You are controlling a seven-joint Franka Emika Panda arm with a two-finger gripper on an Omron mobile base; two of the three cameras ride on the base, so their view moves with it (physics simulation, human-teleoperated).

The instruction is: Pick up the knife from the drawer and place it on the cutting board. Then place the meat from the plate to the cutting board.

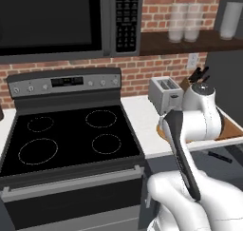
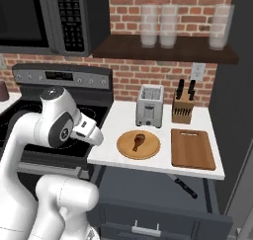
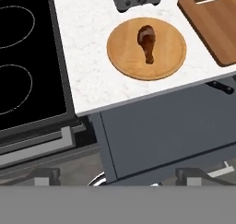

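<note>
The knife (image 2: pixel 185 185) lies with its dark handle showing inside the open drawer (image 2: pixel 163 215), under the counter's edge; the hand view catches it at the right (image 3: pixel 221 86), and the left base view shows the knife (image 1: pixel 219 156) too. On the counter, the meat (image 2: pixel 138 141) rests on the round tan plate (image 2: pixel 152 150). To its right lies the empty cutting board (image 2: pixel 192 148). My gripper (image 3: pixel 117 178) is open and empty, its fingertips (image 3: pixel 46 177) wide apart. It hovers left of the plate, over the open drawer's left front, looking down on the meat (image 3: pixel 147 42), the plate (image 3: pixel 122 57) and the cutting board (image 3: pixel 214 22).
A toaster (image 2: pixel 149 105) and a wooden knife block (image 2: pixel 183 108) stand at the back of the counter. The black stove (image 1: pixel 71 135) lies to the left, with the microwave (image 1: pixel 57 21) above it. A shelf holds glasses (image 2: pixel 158 26). The drawer juts out below the counter.
</note>
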